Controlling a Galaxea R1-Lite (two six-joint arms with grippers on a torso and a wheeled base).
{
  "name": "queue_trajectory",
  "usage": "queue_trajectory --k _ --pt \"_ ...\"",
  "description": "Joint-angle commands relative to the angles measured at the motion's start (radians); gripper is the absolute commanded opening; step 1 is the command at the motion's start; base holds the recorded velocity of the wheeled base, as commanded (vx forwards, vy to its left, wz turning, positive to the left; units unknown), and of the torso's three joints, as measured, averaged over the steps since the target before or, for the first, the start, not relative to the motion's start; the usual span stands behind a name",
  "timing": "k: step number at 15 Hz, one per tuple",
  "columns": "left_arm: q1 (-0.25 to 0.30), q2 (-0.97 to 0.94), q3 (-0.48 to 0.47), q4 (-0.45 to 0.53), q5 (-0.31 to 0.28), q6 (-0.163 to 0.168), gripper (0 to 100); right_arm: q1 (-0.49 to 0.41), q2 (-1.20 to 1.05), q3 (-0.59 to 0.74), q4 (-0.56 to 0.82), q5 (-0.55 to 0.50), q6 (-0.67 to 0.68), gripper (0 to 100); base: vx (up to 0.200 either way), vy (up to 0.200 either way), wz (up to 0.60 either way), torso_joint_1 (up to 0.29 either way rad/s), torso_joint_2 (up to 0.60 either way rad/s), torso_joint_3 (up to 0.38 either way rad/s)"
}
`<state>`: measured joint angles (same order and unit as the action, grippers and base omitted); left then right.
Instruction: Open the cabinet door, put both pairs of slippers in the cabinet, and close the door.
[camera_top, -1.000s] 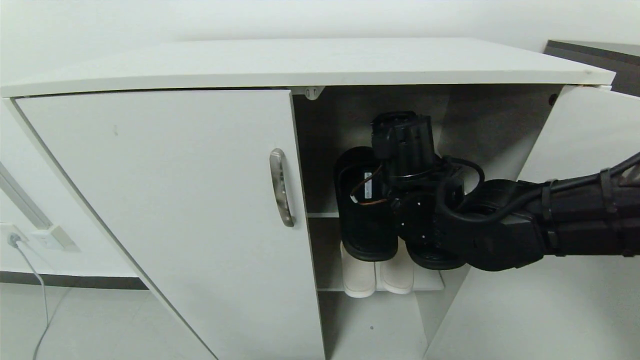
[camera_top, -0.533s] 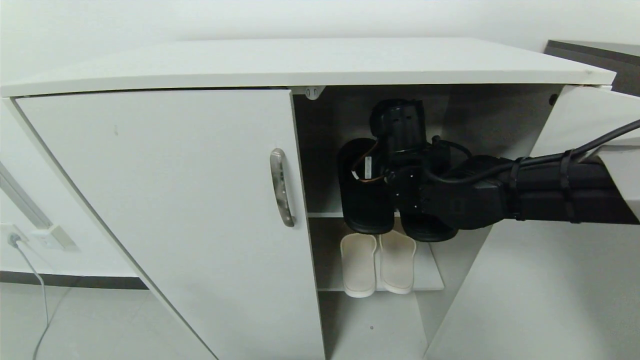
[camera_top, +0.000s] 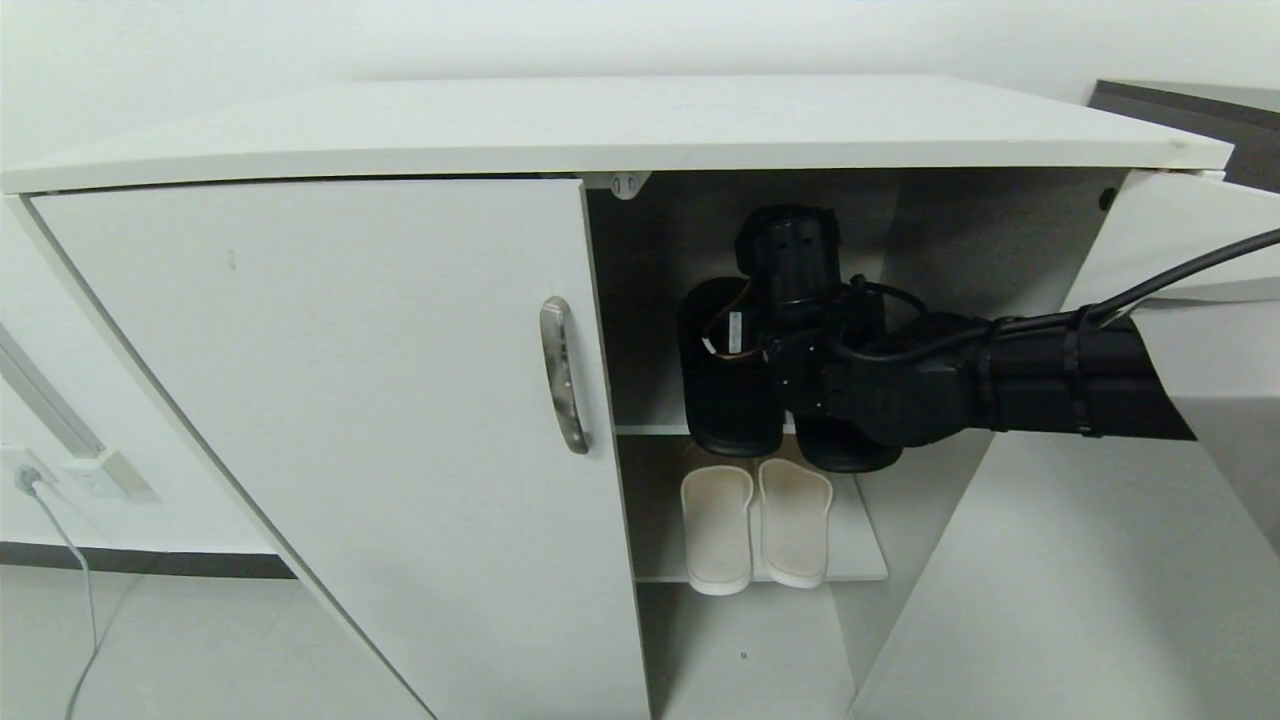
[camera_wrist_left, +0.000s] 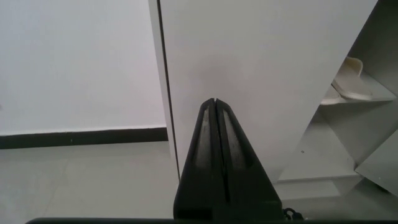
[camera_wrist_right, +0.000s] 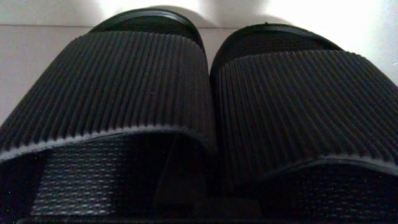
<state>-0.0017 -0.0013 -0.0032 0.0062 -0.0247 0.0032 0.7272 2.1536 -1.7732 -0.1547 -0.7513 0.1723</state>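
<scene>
Right of centre in the head view, inside the open half of the cabinet (camera_top: 600, 120), the black slippers (camera_top: 728, 385) sat at the level of the upper shelf (camera_top: 645, 430). Their heels overhung its front edge. The right gripper (camera_top: 800, 390) appeared clamped on the pair, with both ribbed straps (camera_wrist_right: 118, 93) pressed side by side close to its wrist camera. Below them the white slippers (camera_top: 755, 520) lay flat on the lower shelf (camera_top: 860, 560). These foam slides looked light, soft and springy, with a grippy ribbed texture, so they would probably squash rather than slip. Pinching both straps together near the middle seemed the surest hold. The left gripper (camera_wrist_left: 214, 124) hung with its fingers together before the closed left door (camera_top: 330, 400). At the lower right, the right door (camera_top: 1050, 600) stood wide open.
</scene>
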Motion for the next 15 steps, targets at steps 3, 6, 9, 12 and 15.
queue_trajectory --k 3,6,9,12,15 --pt "0.000 0.001 0.000 0.000 0.000 -0.002 0 -0.005 0.012 -0.008 0.000 0.000 0.001 100 0.000 0.000 0.00 0.000 0.00 0.000" --pt "0.000 0.001 0.000 0.000 0.000 -0.002 0 0.001 -0.018 0.021 0.000 -0.002 -0.001 100 0.000 0.000 0.00 0.000 0.00 0.000" --pt "0.000 0.001 0.000 0.000 0.006 -0.003 0 0.024 -0.090 0.118 -0.003 -0.010 0.001 100 0.000 0.000 0.00 0.000 0.00 0.000" --pt "0.000 0.001 0.000 0.000 0.006 -0.003 0 0.074 -0.193 0.248 -0.013 -0.013 0.009 100 0.000 0.000 0.00 0.000 0.00 0.000" --pt "0.000 0.001 0.000 0.000 0.006 -0.002 0 0.132 -0.324 0.432 -0.075 -0.013 0.010 100 0.000 0.000 0.00 0.000 0.00 0.000"
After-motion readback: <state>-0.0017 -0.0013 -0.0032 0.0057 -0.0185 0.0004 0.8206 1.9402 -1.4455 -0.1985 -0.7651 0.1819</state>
